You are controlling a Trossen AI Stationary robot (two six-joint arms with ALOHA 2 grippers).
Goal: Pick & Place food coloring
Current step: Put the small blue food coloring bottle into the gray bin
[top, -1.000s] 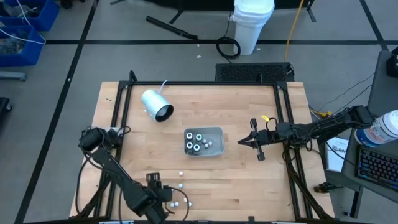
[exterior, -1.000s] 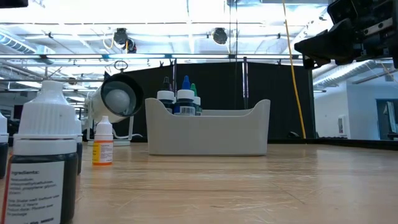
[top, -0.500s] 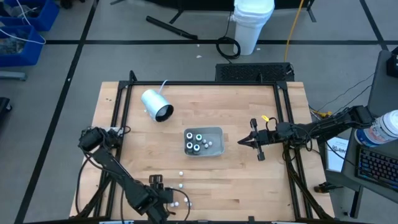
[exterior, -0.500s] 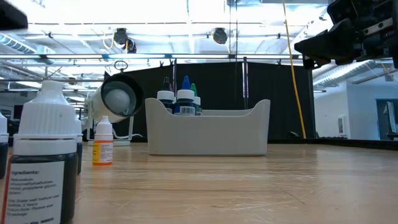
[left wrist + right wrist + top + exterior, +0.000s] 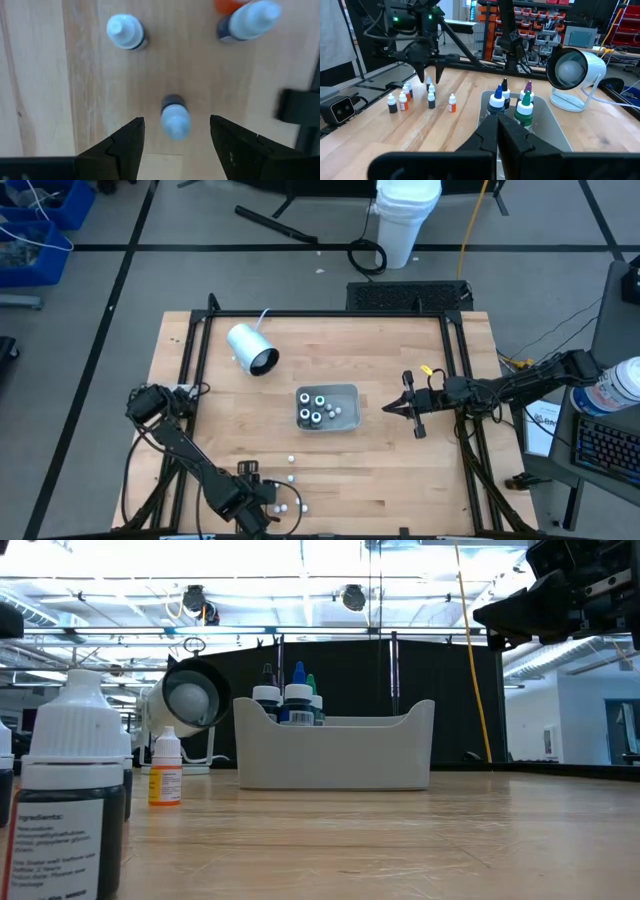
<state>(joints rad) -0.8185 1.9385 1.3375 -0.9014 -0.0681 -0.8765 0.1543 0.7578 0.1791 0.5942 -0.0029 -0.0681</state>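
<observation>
1. Left gripper (image 5: 172, 145) is held open, straddling but not touching one loose bottle (image 5: 175, 120) at the table's six o'clock edge.
2. Several bottles are already stood in the tray (image 5: 347, 392) at centre; about six are judged left.
3. Right gripper (image 5: 392, 408), shut, waits at three o'clock.
4. A pale wooden table (image 5: 330, 345) and a workshop behind are seen.

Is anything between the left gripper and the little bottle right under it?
Nothing visible. The left gripper hangs open over the bottle, which stands between its fingers. Two other bottles stand farther off, clear of the fingers.
</observation>
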